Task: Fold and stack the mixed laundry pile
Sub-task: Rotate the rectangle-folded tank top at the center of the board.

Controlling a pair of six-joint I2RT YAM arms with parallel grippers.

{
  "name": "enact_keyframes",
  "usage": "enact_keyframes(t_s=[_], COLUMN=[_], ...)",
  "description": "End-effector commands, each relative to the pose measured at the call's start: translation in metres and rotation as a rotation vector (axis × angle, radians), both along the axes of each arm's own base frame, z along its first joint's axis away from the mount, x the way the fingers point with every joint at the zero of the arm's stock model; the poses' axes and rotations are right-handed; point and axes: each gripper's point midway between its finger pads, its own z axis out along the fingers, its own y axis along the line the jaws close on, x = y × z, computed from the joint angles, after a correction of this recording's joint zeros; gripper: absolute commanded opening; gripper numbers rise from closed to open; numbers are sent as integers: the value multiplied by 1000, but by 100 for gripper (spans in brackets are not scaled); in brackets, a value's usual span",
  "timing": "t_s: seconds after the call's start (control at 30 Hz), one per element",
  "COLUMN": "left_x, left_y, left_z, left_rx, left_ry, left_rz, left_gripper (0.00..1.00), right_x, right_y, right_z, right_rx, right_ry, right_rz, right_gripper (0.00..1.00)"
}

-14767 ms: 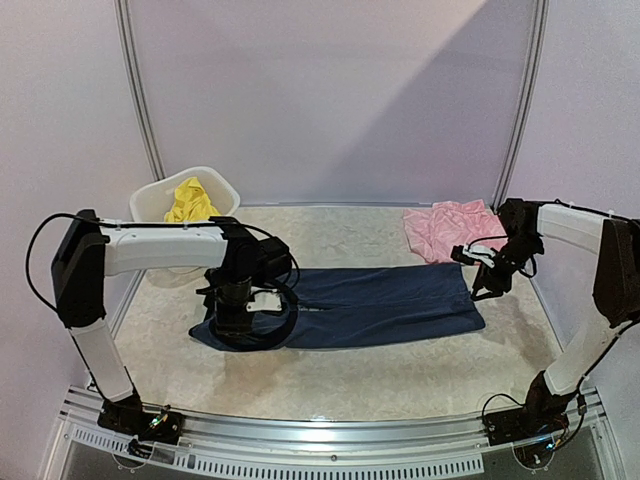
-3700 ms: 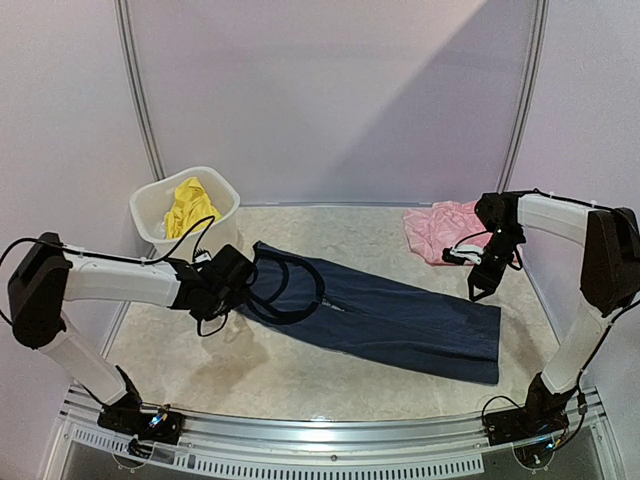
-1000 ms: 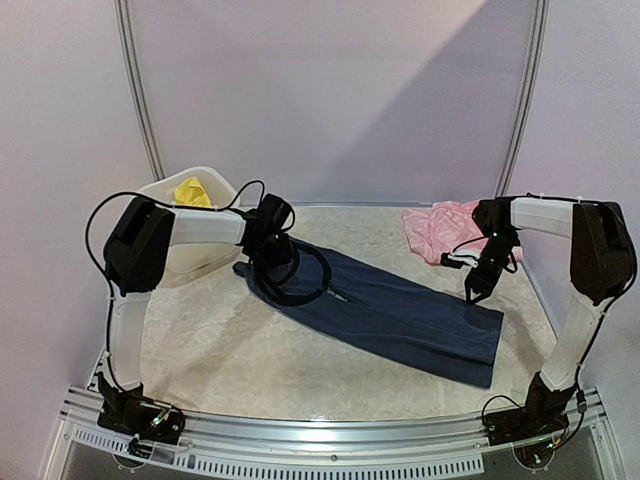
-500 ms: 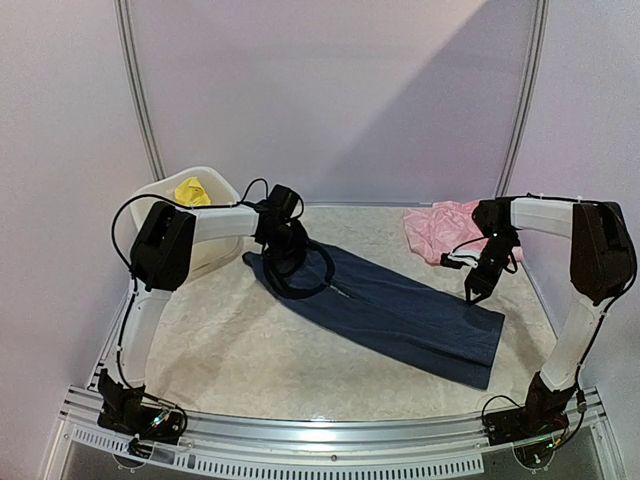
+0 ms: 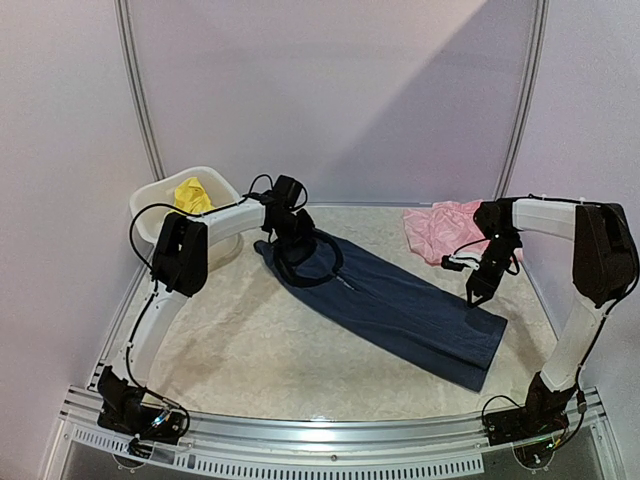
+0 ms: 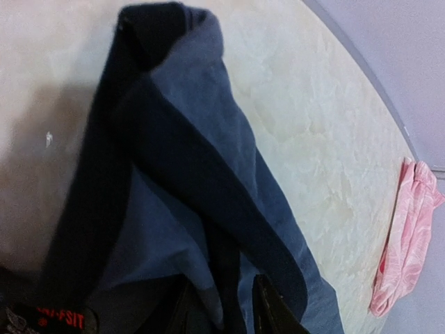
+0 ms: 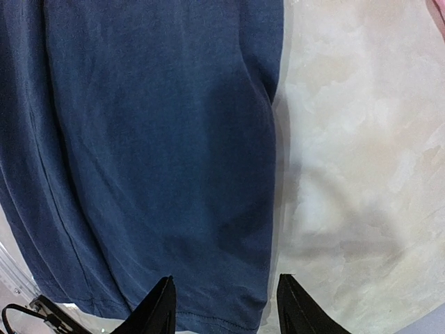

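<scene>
Left claw (image 6: 224,306): jaws narrowed onto a bunched fold of the navy top (image 6: 201,174), with cloth filling the gap between the two dark fingers (image 6: 268,313). In the overhead view this claw (image 5: 293,238) sits at the far left end of the garment, with the left arm stretched out towards the back of the bench (image 5: 250,350). From the grip the cloth runs away in a doubled ridge, dark outer face over a paler blue inner face, and casts a shadow on the marbled cream surface beside it. Right claw (image 7: 226,299): jaws parted, fingertips (image 7: 161,306) apart with nothing between them, poised over the garment's hem and side edge. The pictures do not show whether it touches the fabric. Seen from above, this claw (image 5: 475,290) stands at the right end of the garment. Navy top (image 5: 400,310): lies as a long band slanting from far left to near right across the middle of the bench, and its right portion (image 7: 160,139) is flat and smooth. Pink ruffled piece (image 5: 445,228): lies on the bench at the far right corner, just beyond the right claw and apart from the navy top, and shows at the right edge of the left wrist view (image 6: 407,236). Yellow piece (image 5: 192,192): sits inside the white tub (image 5: 160,215), which stands at the far left corner of the bench.
</scene>
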Motion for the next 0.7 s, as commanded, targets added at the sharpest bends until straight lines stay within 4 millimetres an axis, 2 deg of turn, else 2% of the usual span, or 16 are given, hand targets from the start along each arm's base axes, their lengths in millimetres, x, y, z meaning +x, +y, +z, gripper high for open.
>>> enact_keyframes(t_s=[0.0, 0.07, 0.13, 0.2, 0.27, 0.37, 0.43, 0.47, 0.53, 0.6, 0.67], left_x=[12, 19, 24, 23, 17, 4, -12, -22, -43, -68, -95], left_y=[32, 30, 24, 8, -4, -9, -10, -6, -6, -10, -23], left_z=[-27, -16, 5, 39, 84, 150, 178, 185, 188, 180, 171], left_rx=[71, 55, 32, 11, 34, 132, 180, 208, 224, 233, 223], left_ry=[57, 27, -22, -94, -186, -322, -368, -370, -364, -350, -338], left_rz=[1, -20, -58, -129, -192, -246, -273, -267, -283, -306, -348], left_gripper=[31, 31, 31, 34, 38, 40, 42, 43, 43, 43, 43], right_x=[-2, -1, -1, 4, 11, 16, 11, 5, -4, -14, -22], right_y=[-1, -5, -9, -15, -25, -42, -47, -47, -44, -42, -45], right_z=[-8, -12, -13, -10, -6, -12, -17, -18, -20, -22, -24], right_rx=[2, -22, -36, -34, -38, -60, -53, -43, -19, -11, -23], right_ry=[22, 19, 21, 13, 6, 29, 67, 97, 135, 166, 190], right_rz=[2, 6, 9, -1, -21, -48, -49, -47, -43, -44, -45], right_gripper=[51, 51, 52, 53, 53, 53, 53, 53, 53, 53, 53])
